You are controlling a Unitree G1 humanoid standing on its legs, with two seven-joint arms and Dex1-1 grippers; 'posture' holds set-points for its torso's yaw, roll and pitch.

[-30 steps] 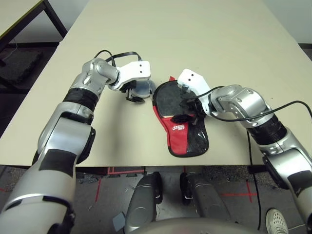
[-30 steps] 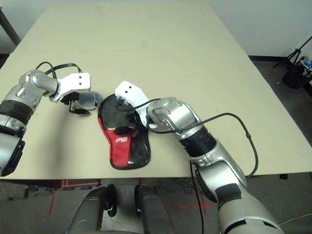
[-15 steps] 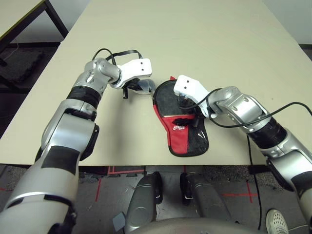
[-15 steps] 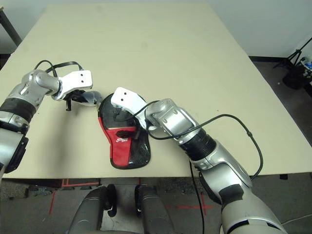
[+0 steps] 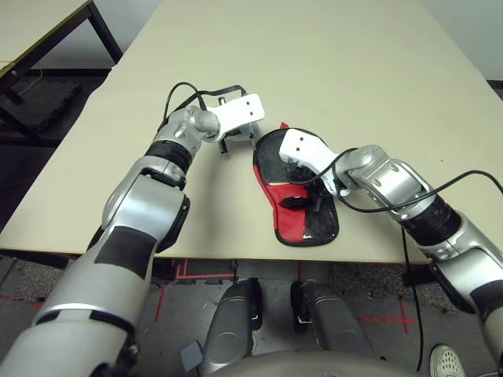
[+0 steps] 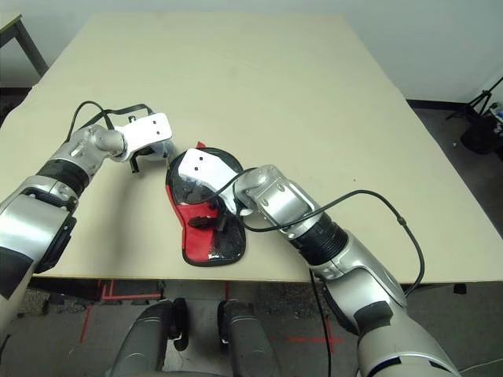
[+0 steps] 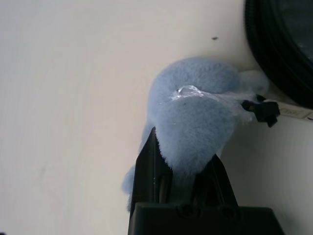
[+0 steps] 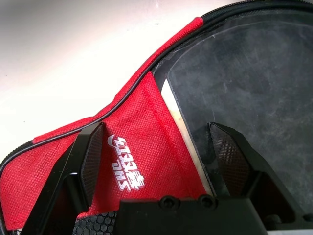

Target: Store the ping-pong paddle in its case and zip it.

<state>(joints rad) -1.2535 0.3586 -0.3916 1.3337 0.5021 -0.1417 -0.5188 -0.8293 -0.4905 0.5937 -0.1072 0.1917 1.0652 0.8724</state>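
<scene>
Left gripper is clamping its jaws on a fuzzy grey-blue bundle lying on the worktop, just beside the case's round end. Case is lying unzipped near the front edge, the ping-pong paddle sitting inside with its black face showing. Right gripper is hovering over the case, jaws spread wide, gripping nothing.

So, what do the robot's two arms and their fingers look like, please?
Both arms are silver metal with black bands at the joints. Each wrist ends in a white housing marked with two small dark dots, and a thin black cable loops along each arm. The left gripper and the right gripper each have two black fingers; the right ones carry finely textured pads.
</scene>
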